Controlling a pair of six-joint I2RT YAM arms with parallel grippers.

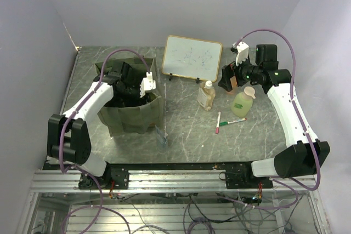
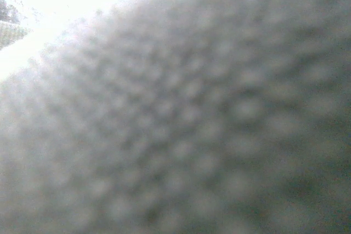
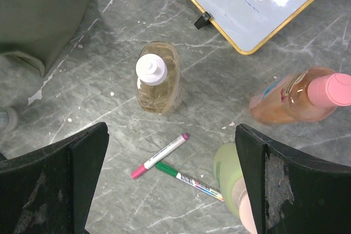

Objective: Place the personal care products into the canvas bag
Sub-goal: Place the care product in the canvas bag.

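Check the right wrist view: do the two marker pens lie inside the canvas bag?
No, the pink-capped marker pen and the green marker pen lie on the table, outside the canvas bag.

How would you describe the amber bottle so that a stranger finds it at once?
Find the whiteboard at the back of the table. The amber bottle stands just before its right corner. Unlike the green bottle and the orange bottle nearby, it has a white cap.

Bag [image 1: 134, 118] L of bottles [image 1: 207, 96], whiteboard [image 1: 192, 57] behind 'em, pens [image 1: 232, 121] in frt.
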